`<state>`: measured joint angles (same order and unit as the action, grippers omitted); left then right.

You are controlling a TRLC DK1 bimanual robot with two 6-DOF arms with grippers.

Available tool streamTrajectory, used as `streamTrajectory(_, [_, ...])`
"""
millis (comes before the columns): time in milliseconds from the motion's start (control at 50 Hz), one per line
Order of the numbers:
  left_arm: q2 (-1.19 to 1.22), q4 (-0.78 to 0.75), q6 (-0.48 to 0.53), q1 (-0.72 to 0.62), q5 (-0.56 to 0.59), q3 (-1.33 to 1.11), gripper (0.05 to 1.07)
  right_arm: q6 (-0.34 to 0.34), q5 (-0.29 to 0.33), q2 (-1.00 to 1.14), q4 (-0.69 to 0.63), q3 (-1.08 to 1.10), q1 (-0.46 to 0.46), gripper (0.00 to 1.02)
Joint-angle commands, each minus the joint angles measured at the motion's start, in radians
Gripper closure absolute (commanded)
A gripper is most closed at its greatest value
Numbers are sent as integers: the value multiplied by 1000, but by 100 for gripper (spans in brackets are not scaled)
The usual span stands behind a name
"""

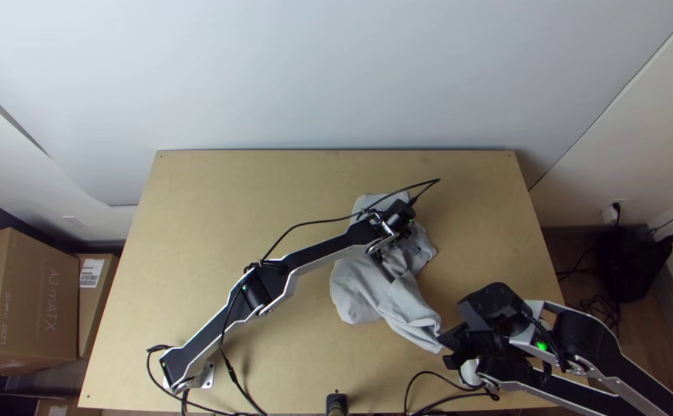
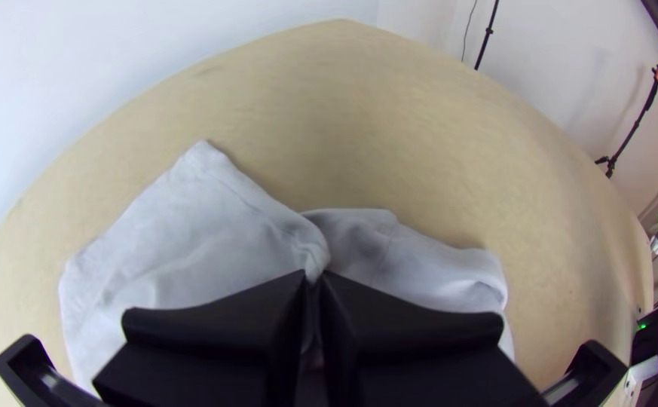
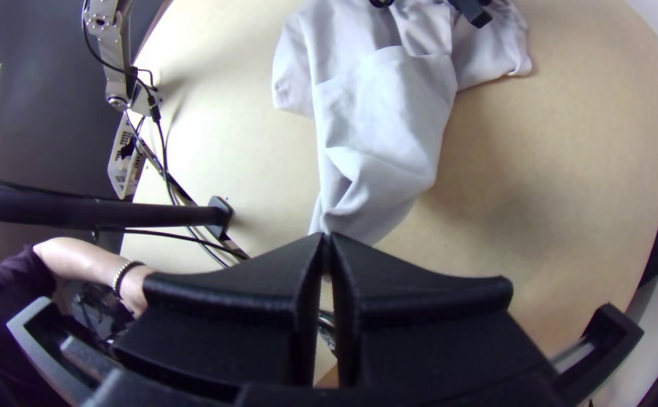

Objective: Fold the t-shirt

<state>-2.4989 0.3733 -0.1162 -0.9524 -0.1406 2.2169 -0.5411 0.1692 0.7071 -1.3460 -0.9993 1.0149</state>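
While the pale grey t-shirt [image 1: 355,293] lies bunched and creased on the wooden table [image 1: 236,192], the left gripper [image 1: 388,271] sits right over its upper part, fingers drawn narrow with a ridge of the fabric pinched between their tips. From that bulk, a long tapering stretch of cloth runs toward the near right part of the table, ending at the right gripper [image 1: 442,341], whose tips are closed on its narrow end.
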Motion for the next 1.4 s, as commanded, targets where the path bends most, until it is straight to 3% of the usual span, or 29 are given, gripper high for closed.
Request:
streamTrajectory(0, [66,24,-23,49,-11,24,105,17,-25,-12,15,-15,-21,100])
streamTrajectory(320, [330,105,-69,175,-13,21,105,93,-83,23,85,-78,-182,100])
streamTrajectory(500, [459,288,-79,271,-13,0,105,219,-88,60,179,-148,-322,100])
streamTrajectory(660, [646,334,-65,369,-13,-257,105,265,-83,94,249,-183,-434,100])
streamTrajectory(800, [793,302,-14,411,-13,-533,105,267,-53,114,237,-237,-435,100])
streamTrajectory(980, [922,303,105,363,-13,-735,105,267,-48,138,235,-269,-443,100])
streamTrajectory(1280, [684,292,139,254,-13,-735,103,260,-46,140,192,-262,-460,100])
streamTrajectory(1300, [667,292,139,248,-10,-734,101,260,-46,138,183,-262,-463,100])
streamTrajectory(1340, [649,297,142,227,6,-734,87,262,-46,135,165,-262,-470,100])
streamTrajectory(1380, [640,294,151,208,27,-738,63,262,-46,130,150,-260,-480,100])
